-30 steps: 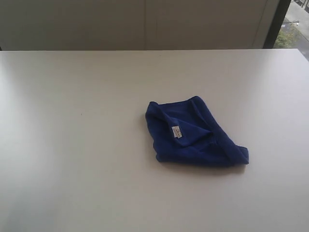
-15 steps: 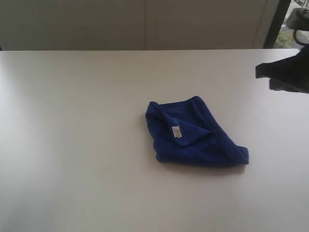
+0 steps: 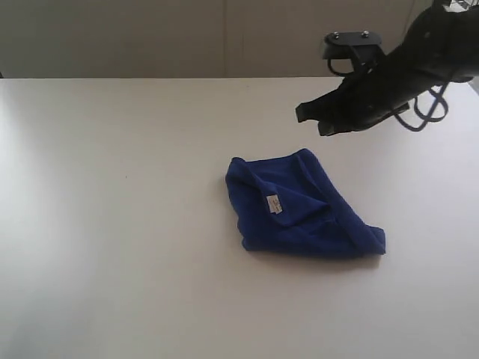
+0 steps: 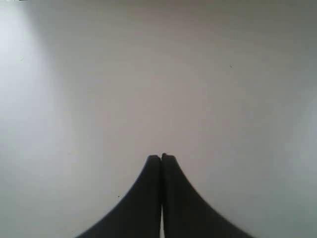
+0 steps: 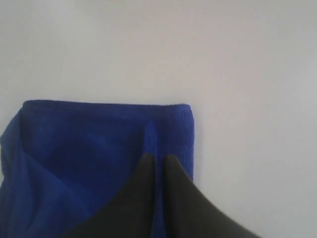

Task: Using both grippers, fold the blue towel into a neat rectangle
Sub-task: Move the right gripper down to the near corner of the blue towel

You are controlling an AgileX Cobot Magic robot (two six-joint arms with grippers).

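Note:
The blue towel (image 3: 299,206) lies crumpled on the white table (image 3: 112,239), right of centre, with its small white label (image 3: 274,203) facing up. My right gripper (image 3: 309,121) hangs in the air over the towel's far edge, clear of the cloth. In the right wrist view its fingers (image 5: 143,171) stand almost together with only a thin slit, and the towel (image 5: 89,148) shows below them, nothing held. My left gripper (image 4: 161,156) is shut over bare table and is out of the exterior view.
The table's far edge (image 3: 150,78) meets a pale wall. The right arm's black cables (image 3: 423,112) loop at the upper right. Bare tabletop (image 4: 148,74) fills the left wrist view.
The right arm has swung in from the right edge of the view, leftward, to hover over the towel's far side. The towel has not moved.

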